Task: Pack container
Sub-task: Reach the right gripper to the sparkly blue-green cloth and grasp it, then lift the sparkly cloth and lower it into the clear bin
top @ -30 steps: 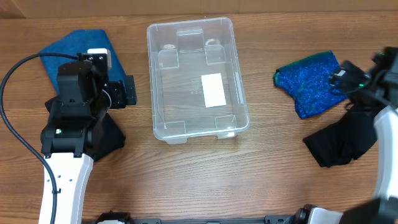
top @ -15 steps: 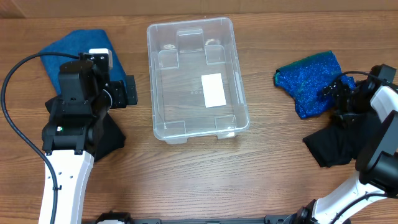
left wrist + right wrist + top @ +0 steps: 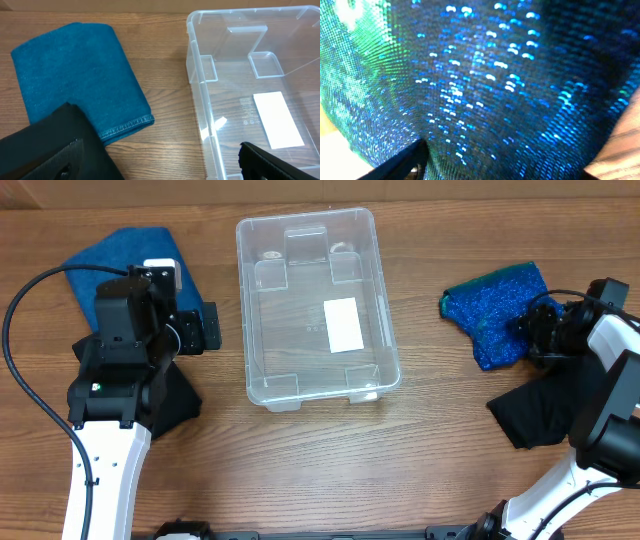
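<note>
Clear plastic, the container [image 3: 318, 308] stands mid-table, with a white label [image 3: 344, 323] on its bottom. Just to its left the left gripper [image 3: 157, 157] hangs with jaws spread wide, near a folded blue towel [image 3: 75, 75] and a black cloth [image 3: 178, 402]. Well to the right, the right gripper [image 3: 540, 330] seems to touch a sparkly blue cloth [image 3: 480, 90]. Its jaws are open, but I cannot tell how far or whether they are moving.

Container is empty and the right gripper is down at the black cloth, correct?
Not quite: the container is empty, but the right gripper is at the sparkly blue cloth, not the black cloth. The overhead and right wrist views show it.
</note>
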